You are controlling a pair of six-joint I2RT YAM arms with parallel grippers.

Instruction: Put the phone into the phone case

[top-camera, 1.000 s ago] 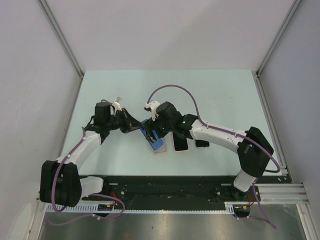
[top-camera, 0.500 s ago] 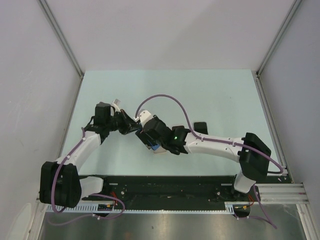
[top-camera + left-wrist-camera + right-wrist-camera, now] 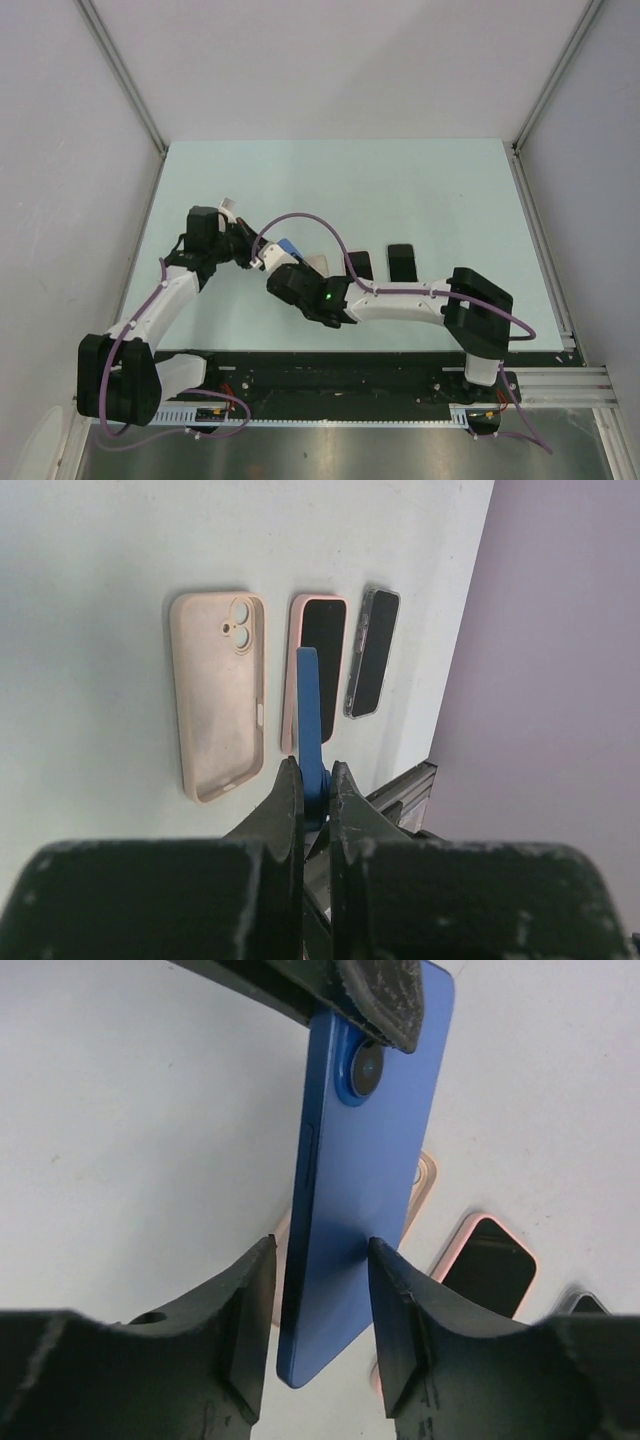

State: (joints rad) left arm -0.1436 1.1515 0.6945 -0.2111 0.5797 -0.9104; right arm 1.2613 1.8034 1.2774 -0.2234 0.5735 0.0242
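1. Since half a second ago the right arm has swung across toward the left arm, so its wrist no longer covers the row of handsets on the table [image 3: 430,190]; the blue phone [image 3: 287,246] has stayed about where it was, in the left pincer
2. Top view: the left pincer [image 3: 252,251] holds the blue phone by one end, and the phone reaches out past its fingertips. The right pincer [image 3: 270,268] sits just beside the phone on the side nearer the arm bases. The beige case [image 3: 318,265] lies flat beyond the phone's free end, then the pink-cased phone [image 3: 358,265], with the dark phone [image 3: 401,262] farthest from the left pincer
3. Left wrist view: the left pincer [image 3: 313,792] is closed to a narrow slit on the blue phone [image 3: 308,715], which stands on edge straight out from its tips, clear of the table. Beyond the tips the beige case [image 3: 218,695] lies to the left of that edge and the pink-cased phone [image 3: 320,665] is straight ahead, partly behind it. The dark phone [image 3: 372,652] lies to the right in a clear cover
4. Right wrist view: the right pincer [image 3: 322,1252] is partly open, one finger on each long side of the blue phone [image 3: 365,1160] near its lower end. I cannot tell whether the fingers press on it. At the phone's far end, by the lens, a left pincer pad [image 3: 385,1000] grips it
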